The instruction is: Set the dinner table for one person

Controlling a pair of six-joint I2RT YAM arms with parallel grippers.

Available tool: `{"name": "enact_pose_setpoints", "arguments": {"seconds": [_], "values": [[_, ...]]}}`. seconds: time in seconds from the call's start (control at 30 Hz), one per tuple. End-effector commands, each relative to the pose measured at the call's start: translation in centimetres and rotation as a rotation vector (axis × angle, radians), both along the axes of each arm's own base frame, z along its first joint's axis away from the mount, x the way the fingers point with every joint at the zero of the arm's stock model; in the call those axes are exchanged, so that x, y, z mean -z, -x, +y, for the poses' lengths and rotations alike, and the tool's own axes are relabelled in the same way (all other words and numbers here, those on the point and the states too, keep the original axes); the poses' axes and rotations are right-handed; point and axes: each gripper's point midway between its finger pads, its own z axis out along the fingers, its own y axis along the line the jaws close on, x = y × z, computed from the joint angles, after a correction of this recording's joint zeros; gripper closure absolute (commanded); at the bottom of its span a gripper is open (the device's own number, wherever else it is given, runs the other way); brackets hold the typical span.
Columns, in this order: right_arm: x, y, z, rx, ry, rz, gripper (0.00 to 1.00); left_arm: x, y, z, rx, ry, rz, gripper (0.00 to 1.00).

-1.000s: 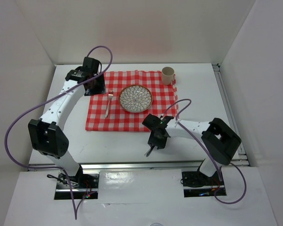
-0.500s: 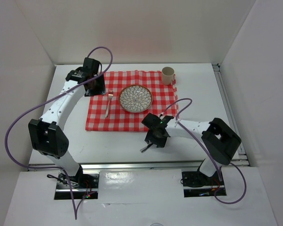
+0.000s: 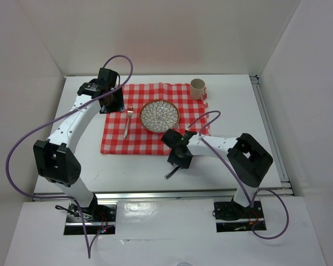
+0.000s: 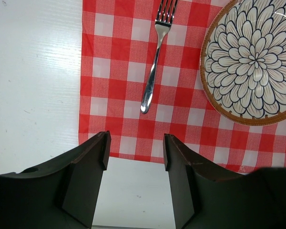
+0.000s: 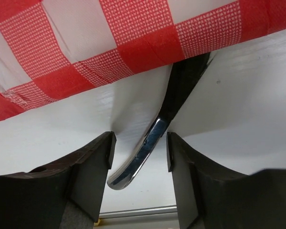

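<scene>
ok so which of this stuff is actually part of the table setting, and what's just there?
Part of the job: dinner table, checked cloth, plate, fork, mug, metal utensil on the bare table by the cloth's near edge.
Just there: purple cables, metal rail.

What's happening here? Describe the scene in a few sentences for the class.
Two robot arms are setting a place on the white dinner table. A plate and a fork lie on the checked cloth, with a cup at its far right corner. The right gripper is open around a metal utensil lying at the cloth's near edge. The left gripper is open and empty.
</scene>
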Motion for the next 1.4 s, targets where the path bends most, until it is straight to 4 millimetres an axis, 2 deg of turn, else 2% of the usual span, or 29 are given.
{"name": "enact_pose_setpoints", "arguments": {"seconds": [0.0,0.13,0.37,0.43,0.47,0.57,0.6,0.67,0.8,0.97,1.1,1.17,1.2,1.37], "values": [[2.0,0.5,-2.0,0.06,0.098,0.027,0.44,-2.1,-0.2,-0.2,0.001,0.015,-0.055,0.36],[2.7,1.5,-2.9,0.079,0.111,0.054,0.52,-2.1,-0.2,-0.2,0.008,0.009,-0.054,0.36],[2.7,3.3,-5.2,0.129,0.144,0.075,0.79,-1.7,-0.3,-0.2,0.009,0.007,-0.045,0.36],[2.9,4.0,-6.5,0.15,0.154,0.085,0.85,-1.4,-0.1,-0.2,0.009,0.005,-0.037,0.36],[2.9,4.6,-7.1,0.159,0.169,0.097,0.85,-1.4,-0.1,-0.2,0.009,0.005,-0.036,0.36],[2.7,5.1,-9.5,0.214,0.176,0.097,0.92,-1.4,-0.1,-0.4,0.014,0.012,-0.035,0.36],[2.0,5.1,-9.9,0.227,0.159,0.085,0.94,-1.4,-0.1,-0.4,0.014,0.012,-0.035,0.36],[1.9,5.3,-11.2,0.255,0.152,0.082,0.95,-1.4,-0.1,-0.4,0.014,0.012,-0.035,0.36],[0.0,4.0,-13.1,0.291,0.118,0.022,0.95,-1.0,0.0,-1.4,0.032,0.023,-0.024,0.36],[-0.7,2.2,-16.5,0.33,0.134,0.006,0.97,-1.0,-0.1,-2.2,0.043,0.029,-0.024,0.36],[-1.1,0.9,-18.0,0.343,0.135,-0.026,0.97,-1.0,0.0,-2.5,0.052,0.029,-0.024,0.36],[-1.6,0.4,-18.0,0.321,0.117,-0.048,1.0,-0.9,-0.1,-2.4,0.047,0.019,-0.017,0.36],[-2.3,-0.4,-17.9,0.315,0.115,-0.074,1.0,-0.9,-0.1,-2.4,0.046,0.019,-0.017,0.36],[-4.4,-1.7,-18.3,0.277,0.15,-0.122,1.0,-0.9,-0.1,-2.4,0.039,0.025,-0.017,0.36]]}}
